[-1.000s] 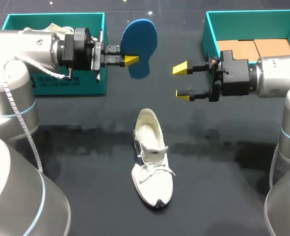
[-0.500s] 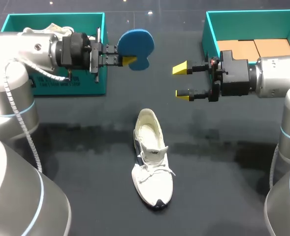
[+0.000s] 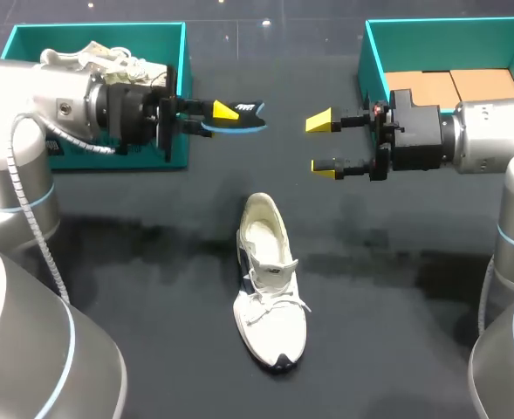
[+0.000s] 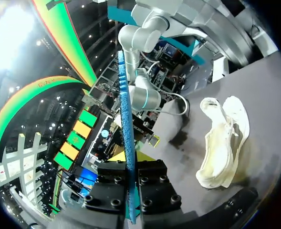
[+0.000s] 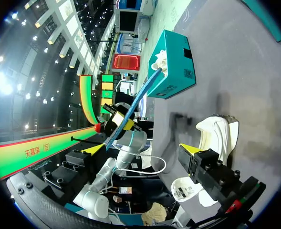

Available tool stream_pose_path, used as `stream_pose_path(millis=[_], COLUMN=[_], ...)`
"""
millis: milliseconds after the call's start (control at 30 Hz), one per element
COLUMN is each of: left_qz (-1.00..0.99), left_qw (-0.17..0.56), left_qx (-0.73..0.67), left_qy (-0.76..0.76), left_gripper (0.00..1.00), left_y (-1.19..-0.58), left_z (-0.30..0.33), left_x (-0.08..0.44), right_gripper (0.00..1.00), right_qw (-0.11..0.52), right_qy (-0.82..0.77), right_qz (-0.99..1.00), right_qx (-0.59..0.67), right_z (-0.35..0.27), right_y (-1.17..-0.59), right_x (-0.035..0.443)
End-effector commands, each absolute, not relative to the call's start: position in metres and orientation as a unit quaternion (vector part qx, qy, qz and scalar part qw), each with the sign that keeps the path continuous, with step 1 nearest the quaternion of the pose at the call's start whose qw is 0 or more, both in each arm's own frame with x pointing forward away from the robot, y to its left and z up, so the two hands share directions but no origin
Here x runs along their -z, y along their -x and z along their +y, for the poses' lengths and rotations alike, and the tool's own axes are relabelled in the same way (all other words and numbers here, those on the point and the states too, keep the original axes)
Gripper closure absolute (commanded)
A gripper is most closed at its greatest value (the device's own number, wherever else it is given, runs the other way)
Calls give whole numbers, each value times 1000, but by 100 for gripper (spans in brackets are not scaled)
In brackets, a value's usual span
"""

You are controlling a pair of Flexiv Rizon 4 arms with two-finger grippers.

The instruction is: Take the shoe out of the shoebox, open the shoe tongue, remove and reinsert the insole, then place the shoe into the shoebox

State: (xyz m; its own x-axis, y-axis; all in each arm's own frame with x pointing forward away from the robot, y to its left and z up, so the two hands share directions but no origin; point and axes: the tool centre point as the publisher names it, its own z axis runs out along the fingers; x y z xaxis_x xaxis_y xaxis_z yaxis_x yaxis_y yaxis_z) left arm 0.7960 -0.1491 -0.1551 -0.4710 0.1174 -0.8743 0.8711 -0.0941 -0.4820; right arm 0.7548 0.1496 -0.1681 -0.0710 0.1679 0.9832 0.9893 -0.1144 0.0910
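Observation:
A white shoe (image 3: 270, 288) lies on the dark table, toe toward the front edge, its opening bare. My left gripper (image 3: 226, 113) is shut on the side edge of a blue insole (image 3: 243, 127), held in the air edge-on to the head view, right of the left teal shoebox (image 3: 95, 28). In the left wrist view the insole (image 4: 126, 119) is a thin blue strip rising from between the fingers, with the shoe (image 4: 223, 138) off to one side. My right gripper (image 3: 322, 144) stands open facing the insole, nothing between its fingers. The right wrist view shows the insole (image 5: 135, 105) ahead and the shoe (image 5: 216, 133) below.
The left shoebox holds a second white shoe (image 3: 99, 57). A teal box (image 3: 448, 22) with a cardboard insert (image 3: 453, 85) stands at the back right, behind my right arm. The shoe lies midway between both arms.
My left gripper has rolled the insole from showing its flat blue face to lying edge-on, and has shifted slightly left. The right arm and the shoe have not moved.

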Motion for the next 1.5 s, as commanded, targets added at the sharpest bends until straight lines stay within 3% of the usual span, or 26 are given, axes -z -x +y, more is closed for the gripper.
stream_pose_path(millis=[33,133,467,867,1500], left_qz=[582,593,612,510,504], left_qw=[342,369,346,478,512], left_qx=[585,553,574,522,463], left_qy=[-450,-454,-421,-489,-518], left_gripper=[100,100,100,100,100], left_y=[-799,-802,-808,-807,-814], left_z=[-156,-160,-157,-163,-179], left_x=[156,157,155,174,187], right_gripper=[0,0,0,0,0], right_qw=[404,404,404,435,428], right_qy=[549,549,549,558,515], right_qz=[-528,-528,-528,-513,-541], right_qx=[506,506,506,485,509], right_z=[151,151,151,171,192], right_y=[-754,-754,-754,-755,-751], right_x=[168,168,168,164,182])
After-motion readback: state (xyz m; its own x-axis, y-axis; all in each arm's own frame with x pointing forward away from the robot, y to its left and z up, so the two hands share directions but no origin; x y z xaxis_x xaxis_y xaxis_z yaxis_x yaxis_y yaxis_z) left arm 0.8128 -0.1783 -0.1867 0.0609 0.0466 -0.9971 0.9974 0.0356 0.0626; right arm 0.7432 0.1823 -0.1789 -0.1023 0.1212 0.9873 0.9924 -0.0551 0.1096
